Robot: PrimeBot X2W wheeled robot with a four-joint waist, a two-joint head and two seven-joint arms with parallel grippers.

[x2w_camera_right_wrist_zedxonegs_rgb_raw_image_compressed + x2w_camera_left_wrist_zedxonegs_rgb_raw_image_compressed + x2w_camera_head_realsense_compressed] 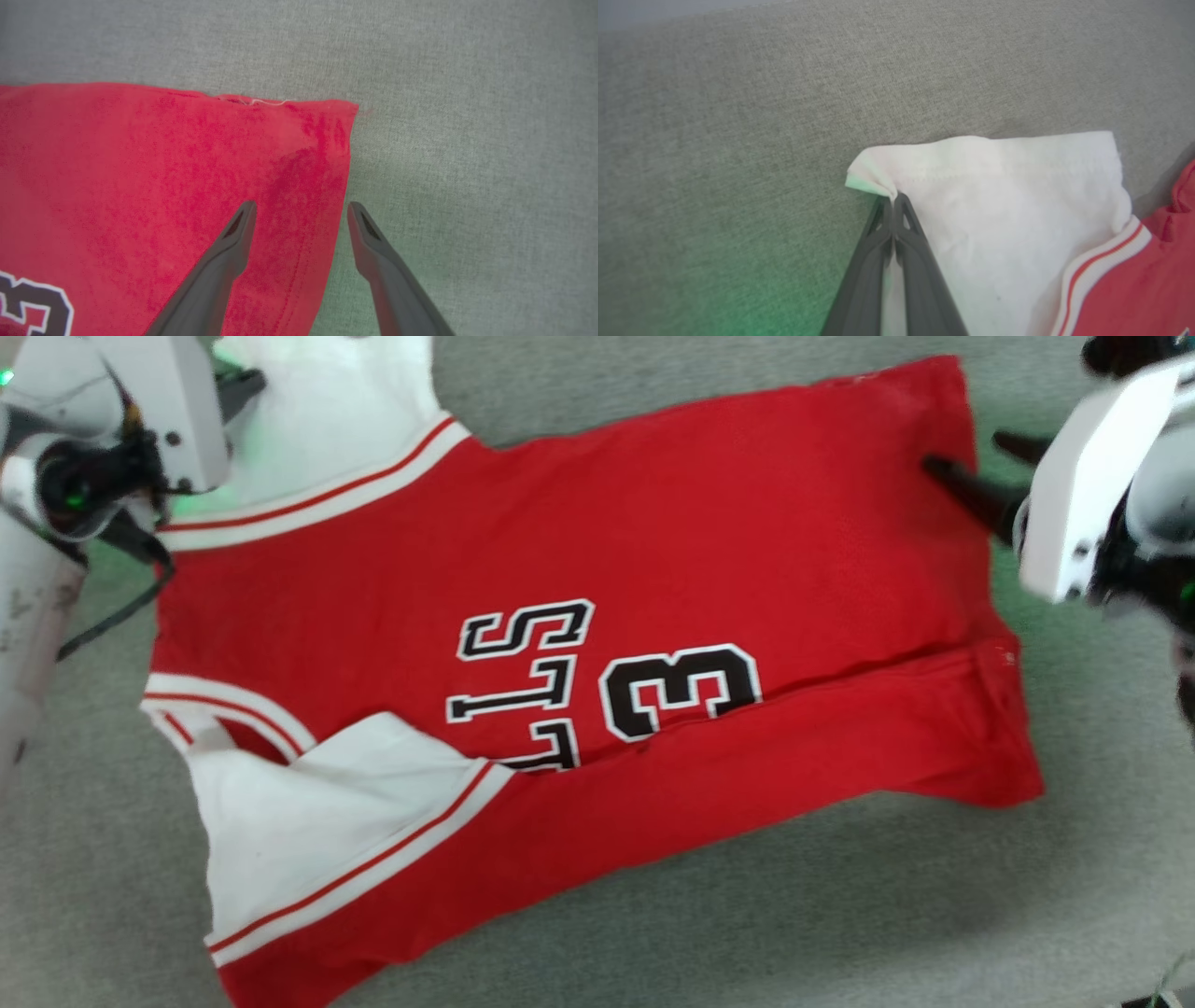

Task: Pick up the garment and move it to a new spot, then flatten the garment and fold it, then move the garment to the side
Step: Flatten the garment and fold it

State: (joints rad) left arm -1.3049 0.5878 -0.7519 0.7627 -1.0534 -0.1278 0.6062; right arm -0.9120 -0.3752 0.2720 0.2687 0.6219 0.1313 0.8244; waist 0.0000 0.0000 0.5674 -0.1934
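The garment [597, 644] is laid lengthwise on the grey cloth surface [653, 933], with the collar toward the robot's left and the hem toward its right. The near long edge is already turned over onto the chest lettering [607, 681], and the near white sleeve [308, 803] is folded in with it. The folding step is therefore judged to be part done.

The left gripper [893, 200] is pressed together on the corner of the far white sleeve [994, 186], and a small peak of cloth is pinched at the fingertips.

The right gripper [301, 207] is spread wide. One finger is held over the red cloth and the other over the bare surface, so that the hem edge is straddled close to the far corner. Whether the cloth is touched cannot be told.

Both grip points are placed on the same unfolded long side. This placement is judged to allow that side to be lifted evenly and carried over as one panel.
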